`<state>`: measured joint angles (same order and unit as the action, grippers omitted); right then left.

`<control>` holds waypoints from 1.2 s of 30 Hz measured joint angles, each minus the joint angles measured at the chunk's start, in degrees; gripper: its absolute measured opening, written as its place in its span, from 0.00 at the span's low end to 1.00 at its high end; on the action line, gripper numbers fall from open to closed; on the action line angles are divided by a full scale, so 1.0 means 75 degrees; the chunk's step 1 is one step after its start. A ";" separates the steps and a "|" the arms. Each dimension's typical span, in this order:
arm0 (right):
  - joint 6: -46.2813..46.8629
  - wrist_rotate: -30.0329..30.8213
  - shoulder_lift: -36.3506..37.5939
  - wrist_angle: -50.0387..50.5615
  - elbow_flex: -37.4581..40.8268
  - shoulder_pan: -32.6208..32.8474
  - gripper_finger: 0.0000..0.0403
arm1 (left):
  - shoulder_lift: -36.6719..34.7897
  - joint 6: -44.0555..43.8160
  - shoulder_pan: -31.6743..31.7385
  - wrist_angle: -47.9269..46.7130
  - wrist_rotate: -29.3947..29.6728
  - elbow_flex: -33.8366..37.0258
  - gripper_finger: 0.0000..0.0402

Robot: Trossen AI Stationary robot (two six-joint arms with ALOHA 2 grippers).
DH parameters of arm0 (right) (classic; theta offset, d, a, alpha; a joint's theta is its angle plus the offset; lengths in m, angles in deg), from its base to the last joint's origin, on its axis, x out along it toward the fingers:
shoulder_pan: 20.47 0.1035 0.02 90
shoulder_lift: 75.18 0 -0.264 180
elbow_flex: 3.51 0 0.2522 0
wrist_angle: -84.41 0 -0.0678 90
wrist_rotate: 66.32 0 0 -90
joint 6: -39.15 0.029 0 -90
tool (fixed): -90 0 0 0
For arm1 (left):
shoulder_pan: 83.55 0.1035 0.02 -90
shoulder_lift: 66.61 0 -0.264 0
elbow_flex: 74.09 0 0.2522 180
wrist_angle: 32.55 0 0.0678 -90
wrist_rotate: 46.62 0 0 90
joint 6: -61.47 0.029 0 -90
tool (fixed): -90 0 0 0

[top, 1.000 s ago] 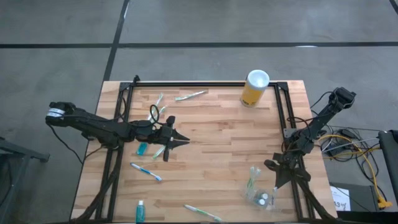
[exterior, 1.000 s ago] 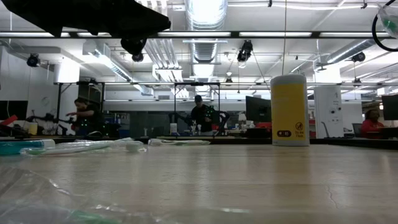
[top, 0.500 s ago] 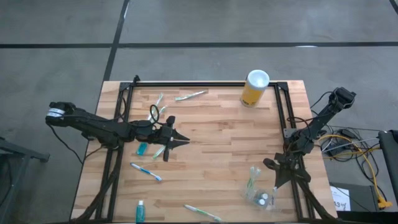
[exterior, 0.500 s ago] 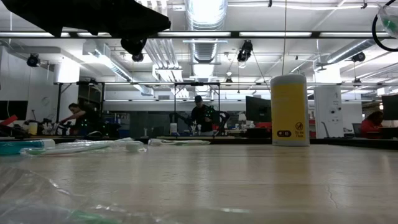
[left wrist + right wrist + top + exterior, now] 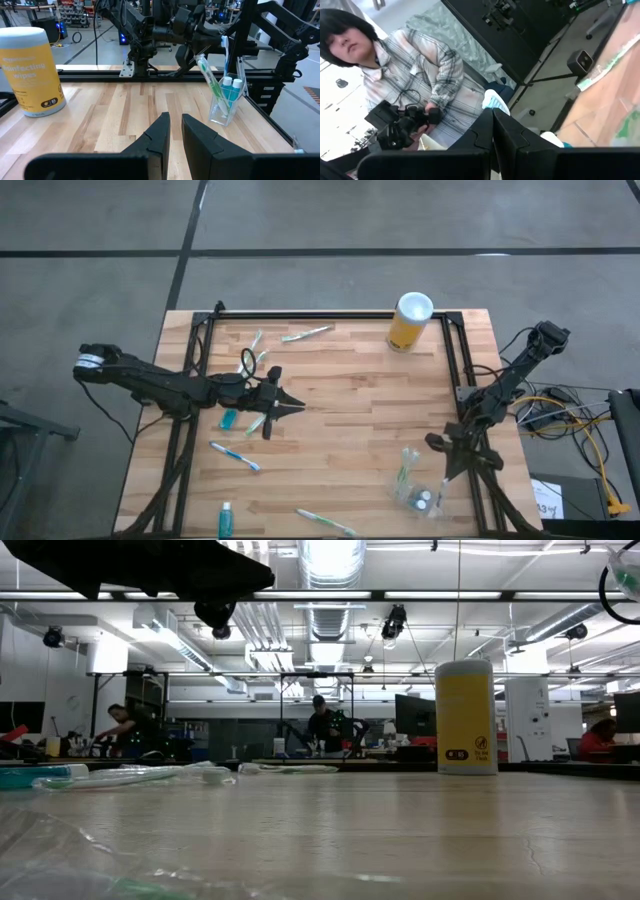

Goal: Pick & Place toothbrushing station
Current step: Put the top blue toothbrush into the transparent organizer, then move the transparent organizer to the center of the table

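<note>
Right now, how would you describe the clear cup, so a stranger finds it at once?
Look at the wooden table, at the near corner by the right arm. The clear cup stands there upright, the only container already holding toothbrushes and teal tubes; most other brushes lie loose.

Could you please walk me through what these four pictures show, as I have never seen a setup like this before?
This is a robot with two dark arms at a wooden table, each ending in a two-finger pincer. One picture looks straight down, one looks level across the tabletop, and two come from cameras on the wrists. The left pincer hangs over the table's left half, its fingers slightly apart, holding nothing that shows. The right pincer is shut on a toothbrush by the right edge. A clear cup holds toothbrushes and teal tubes. Loose toothbrushes and a teal tube lie scattered. A yellow wipes canister stands at the far edge. The right wrist view shows a person beside the table.
</note>
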<state>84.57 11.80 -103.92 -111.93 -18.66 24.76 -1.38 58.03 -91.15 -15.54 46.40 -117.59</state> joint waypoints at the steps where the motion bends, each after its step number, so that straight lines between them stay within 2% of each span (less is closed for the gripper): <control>1: 0.0002 0.0000 -0.0027 0.0092 0.0000 0.0000 0.02 | 0.0000 0.0000 0.0001 0.0001 0.0001 0.0000 0.13; 11: 0.0003 0.0005 -0.0020 0.0387 0.0000 0.0000 0.02 | 0.0000 0.0000 0.0001 -0.0038 0.0000 0.0000 0.13; 16: 0.0072 0.0356 -0.0028 0.0773 0.0000 0.0000 0.07 | 0.0000 0.0001 -0.0001 -0.0044 0.0000 0.0000 0.13; 24: 0.0114 0.0399 -0.0020 0.0760 0.0000 0.0000 0.18 | 0.0000 0.0001 0.0000 -0.0047 0.0001 0.0001 0.13; 31: -0.0481 0.0424 0.0112 0.0201 0.0000 -0.0002 0.20 | 0.0000 0.0000 -0.0001 -0.0047 0.0000 0.0003 0.13; 36: -0.0852 0.1309 0.0453 0.0350 0.0000 -0.0003 0.19 | 0.0000 0.0000 -0.0001 -0.0048 0.0000 0.0003 0.13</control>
<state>78.19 21.62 -100.52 -109.30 -18.66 24.74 -1.38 58.03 -91.16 -15.90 46.40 -117.56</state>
